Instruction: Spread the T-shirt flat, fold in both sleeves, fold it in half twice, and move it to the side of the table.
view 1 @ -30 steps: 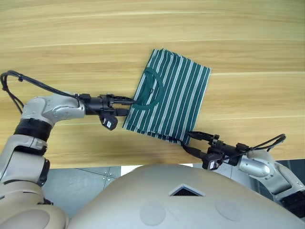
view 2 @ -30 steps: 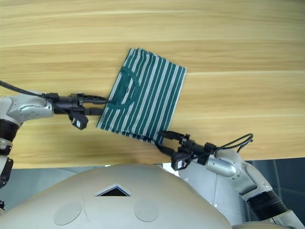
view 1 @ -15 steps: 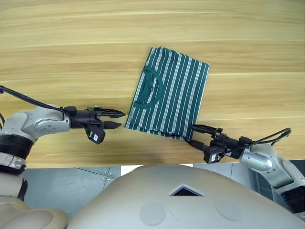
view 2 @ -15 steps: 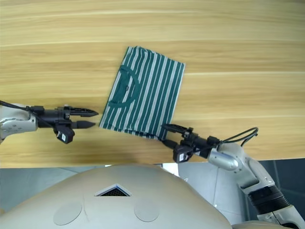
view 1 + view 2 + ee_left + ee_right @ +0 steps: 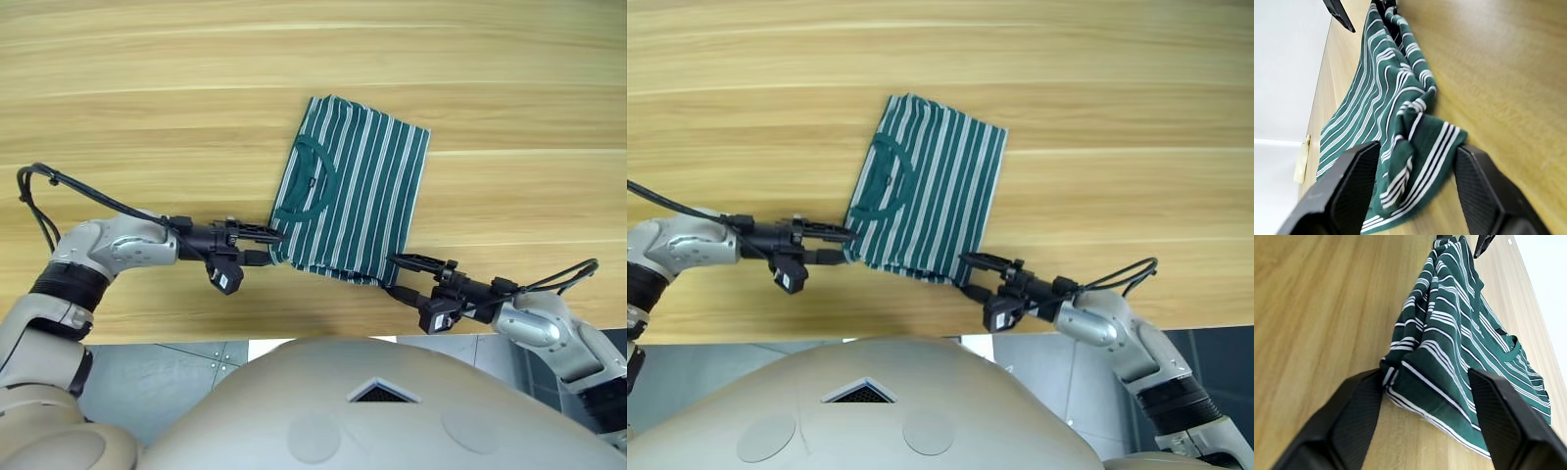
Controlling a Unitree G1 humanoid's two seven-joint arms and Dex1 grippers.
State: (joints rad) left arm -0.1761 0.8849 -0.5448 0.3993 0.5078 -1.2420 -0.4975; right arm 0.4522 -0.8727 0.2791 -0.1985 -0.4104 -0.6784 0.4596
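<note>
Lying folded into a tilted rectangle near the middle of the light wooden worktop (image 5: 147, 98), the dark green T-shirt with white stripes (image 5: 358, 191) shows its collar (image 5: 312, 181) face up on the left side. The left claw (image 5: 271, 246) sits at the shirt's near left corner with its two fingers (image 5: 1347, 191) apart and the bunched corner lying between them. The right claw (image 5: 390, 274) is at the near right corner, its fingers (image 5: 1347, 421) spread wide on either side of the cloth's edge.
</note>
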